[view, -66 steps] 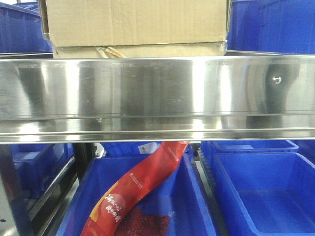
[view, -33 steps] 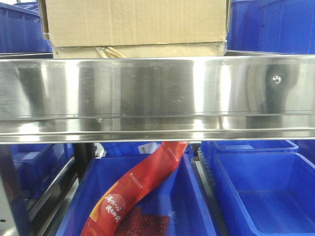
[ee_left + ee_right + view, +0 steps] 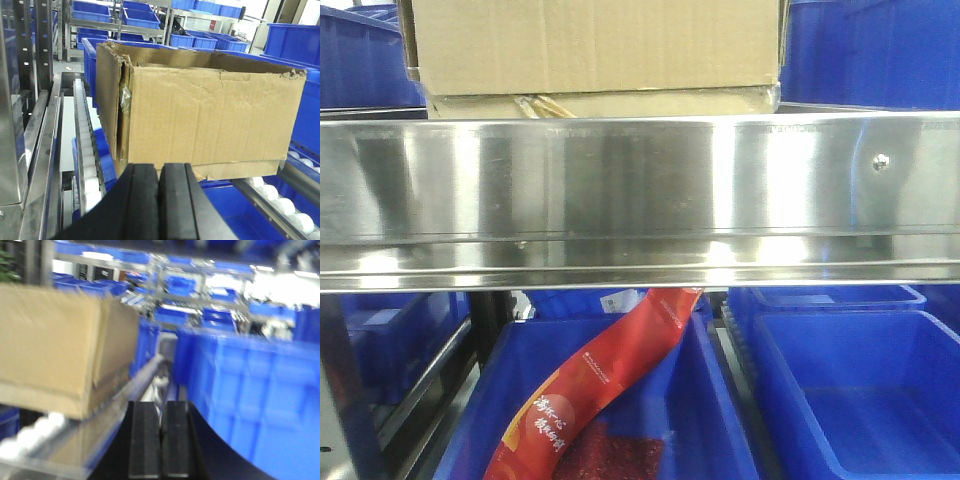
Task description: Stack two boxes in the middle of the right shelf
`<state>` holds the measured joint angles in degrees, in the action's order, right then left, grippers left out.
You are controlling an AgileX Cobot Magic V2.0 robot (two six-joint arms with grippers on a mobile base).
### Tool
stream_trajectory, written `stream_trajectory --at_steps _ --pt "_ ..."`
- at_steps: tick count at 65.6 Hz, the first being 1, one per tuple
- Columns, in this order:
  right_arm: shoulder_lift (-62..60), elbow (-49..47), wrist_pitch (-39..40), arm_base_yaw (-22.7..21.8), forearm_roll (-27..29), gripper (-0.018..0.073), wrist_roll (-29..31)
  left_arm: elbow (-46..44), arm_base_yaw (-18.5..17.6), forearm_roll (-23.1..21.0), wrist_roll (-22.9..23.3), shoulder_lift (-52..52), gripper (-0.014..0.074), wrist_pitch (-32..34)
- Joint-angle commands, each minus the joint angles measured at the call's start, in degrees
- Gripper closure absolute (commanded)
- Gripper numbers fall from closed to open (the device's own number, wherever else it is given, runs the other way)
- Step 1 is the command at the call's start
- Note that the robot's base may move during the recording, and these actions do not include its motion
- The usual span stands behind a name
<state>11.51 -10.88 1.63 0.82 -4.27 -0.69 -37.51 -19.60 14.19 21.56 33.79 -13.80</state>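
On the steel shelf (image 3: 640,190) the tall brown box (image 3: 595,45) rests on the flat box (image 3: 650,102), both behind the front rail. In the left wrist view the tall box (image 3: 200,120) shows its wrinkled face, with the flat box's edge (image 3: 240,170) under it. My left gripper (image 3: 159,170) is shut and empty, just in front of that face. The right wrist view is blurred. My right gripper (image 3: 161,407) is shut on nothing, to the right of the stacked boxes (image 3: 55,350). Neither gripper shows in the front view.
Blue plastic bins (image 3: 850,400) stand below the shelf, one holding a red packet (image 3: 600,385). More blue bins (image 3: 250,390) stand close on the right of my right gripper. White conveyor rollers (image 3: 87,165) run along the left side of the boxes.
The dark reflection round the screw at the rail's right end has gone. The two boxes have not moved.
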Motion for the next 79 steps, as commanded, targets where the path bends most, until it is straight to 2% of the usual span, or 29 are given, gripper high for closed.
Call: stream_trajectory --at_steps 1,15,32,39,44,79 --pt "-3.19 3.32 0.12 -1.20 0.34 0.0720 -1.15 0.20 -0.05 0.08 0.11 -0.38 0.0707 1.36" --pt "-9.81 10.88 0.12 -2.44 0.47 0.0720 -1.15 0.20 -0.05 0.08 0.11 -0.38 0.0707 1.36" --pt "-11.51 10.88 -3.69 -2.94 1.71 0.0720 -0.78 0.20 -0.05 0.08 0.11 -0.38 0.0707 1.36" --pt "-11.51 10.88 -2.88 -4.01 6.45 0.0720 4.04 0.20 -0.05 0.08 0.11 -0.38 0.0707 1.36" --pt "-11.51 10.88 -2.50 -4.50 8.20 0.0720 4.35 0.20 -0.05 0.08 0.11 -0.38 0.0707 1.36" --pt "-11.51 10.88 -1.95 -4.50 8.19 0.0720 4.35 0.20 -0.05 0.08 0.11 -0.38 0.0707 1.36"
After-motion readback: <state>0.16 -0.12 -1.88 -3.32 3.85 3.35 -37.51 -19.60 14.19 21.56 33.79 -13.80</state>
